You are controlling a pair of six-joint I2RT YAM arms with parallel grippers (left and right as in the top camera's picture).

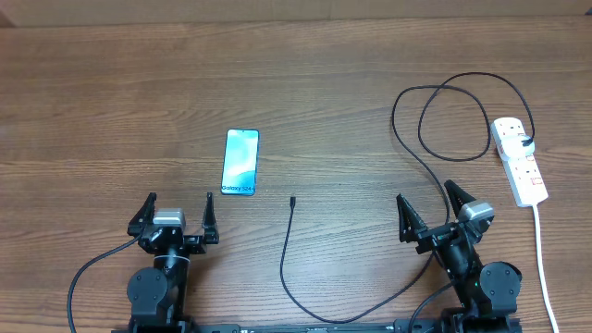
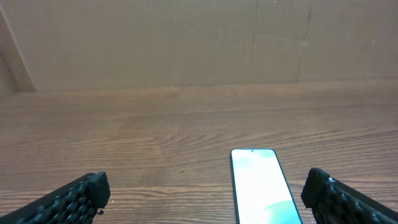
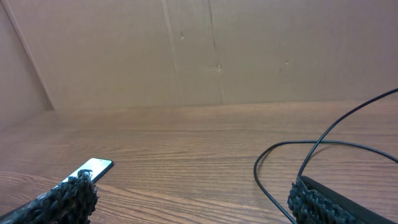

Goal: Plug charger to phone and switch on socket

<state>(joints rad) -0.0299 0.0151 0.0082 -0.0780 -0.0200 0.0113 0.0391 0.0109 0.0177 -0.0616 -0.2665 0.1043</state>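
The phone (image 1: pixel 240 162) lies flat on the wooden table, light blue screen up; it also shows in the left wrist view (image 2: pixel 261 186) and the right wrist view (image 3: pixel 93 167). The charger (image 1: pixel 289 259) is a thin black cable: its small tip lies right of the phone, it loops across the table, and its black plug sits in the socket (image 1: pixel 520 162), a white power strip at the right. The cable also shows in the right wrist view (image 3: pixel 273 180). My left gripper (image 1: pixel 174 220) is open and empty near the front edge. My right gripper (image 1: pixel 433 215) is open and empty beside the cable.
The socket's white cord (image 1: pixel 544 268) runs toward the front edge at the right. A brown cardboard wall (image 2: pixel 186 43) stands behind the table.
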